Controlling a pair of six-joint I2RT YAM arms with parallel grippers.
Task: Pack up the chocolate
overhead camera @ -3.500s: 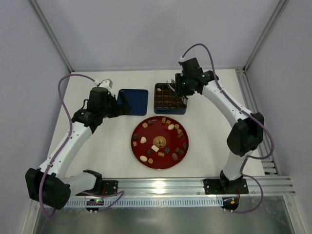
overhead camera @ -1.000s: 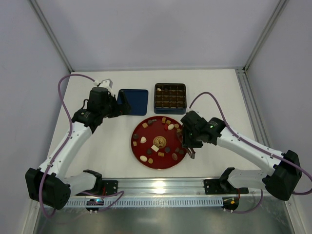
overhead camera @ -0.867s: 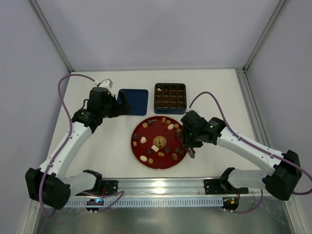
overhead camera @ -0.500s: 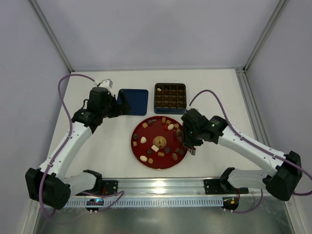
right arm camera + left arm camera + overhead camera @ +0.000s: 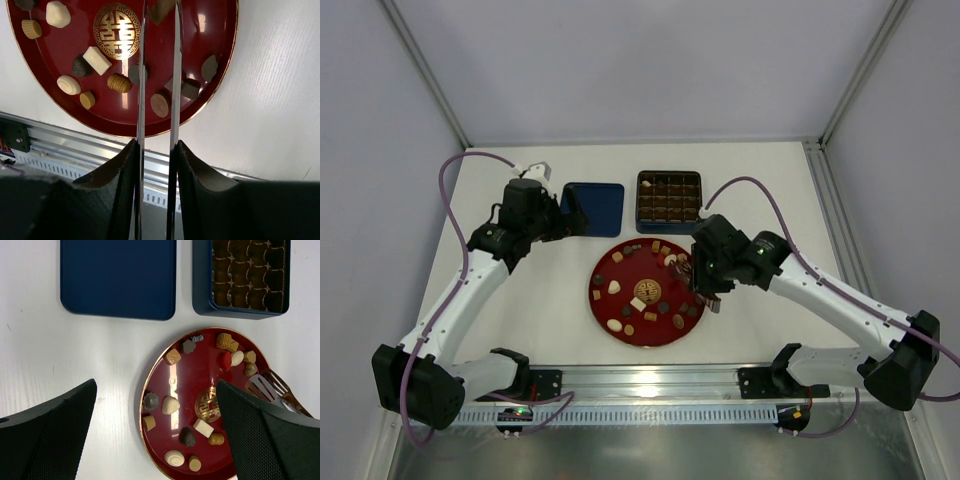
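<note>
Several chocolate pieces (image 5: 642, 303), dark, light brown and cream, lie scattered on the round red plate (image 5: 603, 300). My right gripper (image 5: 704, 284) is over the plate's right side, shut on a pair of metal tongs (image 5: 141, 75). A light brown chocolate (image 5: 161, 9) sits between the tong tips at the top of the right wrist view. The tongs' slotted tip (image 5: 260, 385) also shows in the left wrist view. My left gripper (image 5: 566, 214) hangs open, high above the table beside the lid, with nothing between its fingers (image 5: 55, 430).
The square dark-blue tin (image 5: 669, 228) with its gridded insert stands behind the plate, holding a few pieces. Its flat blue lid (image 5: 595, 208) lies to the tin's left. An aluminium rail (image 5: 650, 380) runs along the near edge.
The right arm came from the tin down to the plate's right side, then shifted slightly up and back. Its jaws squeezed the tongs a little tighter. The left arm stayed still.
</note>
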